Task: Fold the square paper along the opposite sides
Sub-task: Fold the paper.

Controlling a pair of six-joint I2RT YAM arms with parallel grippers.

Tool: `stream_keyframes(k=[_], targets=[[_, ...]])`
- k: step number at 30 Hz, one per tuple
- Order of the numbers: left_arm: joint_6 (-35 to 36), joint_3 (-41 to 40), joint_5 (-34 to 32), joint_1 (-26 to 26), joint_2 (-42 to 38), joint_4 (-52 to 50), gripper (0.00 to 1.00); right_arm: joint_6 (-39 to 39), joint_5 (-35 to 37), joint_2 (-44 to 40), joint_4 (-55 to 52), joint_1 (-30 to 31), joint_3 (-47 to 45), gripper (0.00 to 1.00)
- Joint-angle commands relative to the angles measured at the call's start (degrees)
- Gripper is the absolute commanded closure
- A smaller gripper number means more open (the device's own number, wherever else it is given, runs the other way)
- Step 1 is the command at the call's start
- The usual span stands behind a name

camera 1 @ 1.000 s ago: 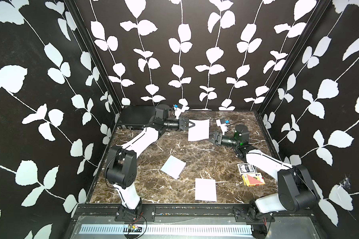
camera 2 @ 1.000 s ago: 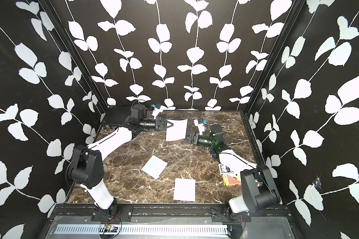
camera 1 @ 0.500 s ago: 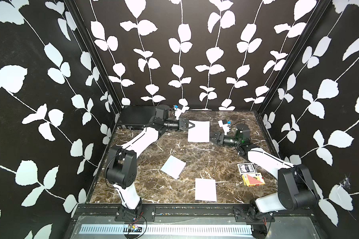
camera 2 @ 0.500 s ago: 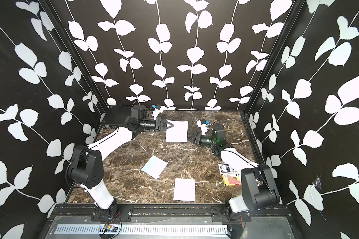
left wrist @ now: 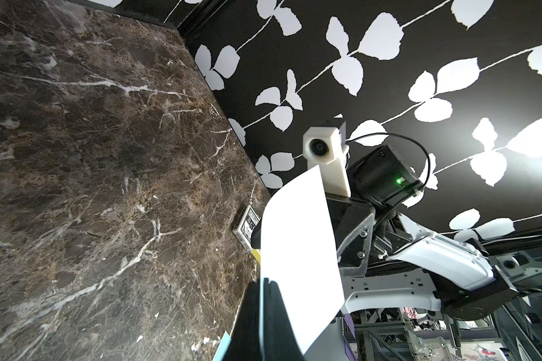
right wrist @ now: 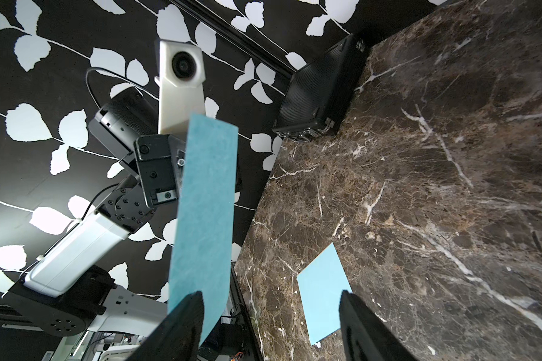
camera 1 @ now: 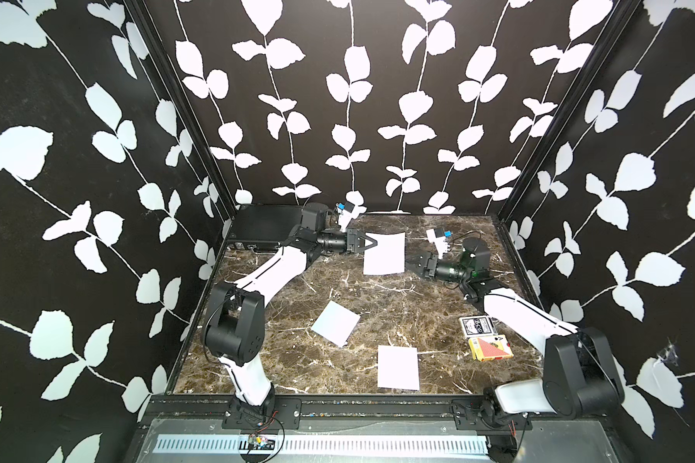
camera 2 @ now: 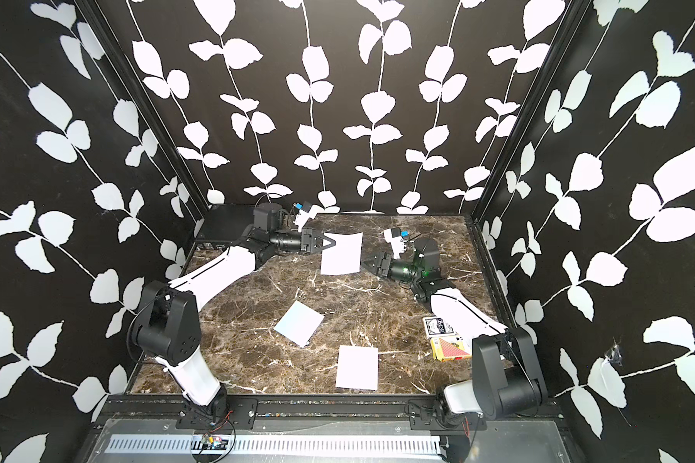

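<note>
A white square paper (camera 1: 384, 253) (camera 2: 341, 254) hangs in the air over the back of the table. My left gripper (camera 1: 374, 243) (camera 2: 333, 243) is shut on its left edge. The left wrist view shows the sheet (left wrist: 298, 243) curving away from the closed left gripper (left wrist: 263, 284). My right gripper (camera 1: 412, 262) (camera 2: 368, 264) is open just right of the sheet. In the right wrist view the paper (right wrist: 205, 203) looks pale blue. Its near edge lies beside one finger (right wrist: 185, 315) of the part-open right gripper (right wrist: 269, 294), and nothing is clamped.
Two more white sheets lie on the marble table, one mid-table (camera 1: 336, 323) (right wrist: 324, 303) and one near the front edge (camera 1: 398, 367). Two card packs (camera 1: 476, 325) (camera 1: 490, 348) lie by the right arm. A black case (camera 1: 263, 232) (right wrist: 319, 97) stands at the back left corner.
The held paper has swung a little and now hangs straighter. The right gripper drew back slightly from the paper's right edge, still open. The left grip is unchanged.
</note>
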Motion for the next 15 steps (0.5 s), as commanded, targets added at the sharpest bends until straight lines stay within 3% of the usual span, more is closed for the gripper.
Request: stream_keyframes(k=[1,15], targets=[[0.9,-0.1,-0.1,-0.2,-2.5,-0.6,1.0,2.4,-0.2,-1.5,5.0,0.8,2.8,0.28],[0.5,-0.6,0.3,-0.3,-3.7,-0.2,1.0,5.0,1.3,2.2,8.8,6.5,6.1,0.25]])
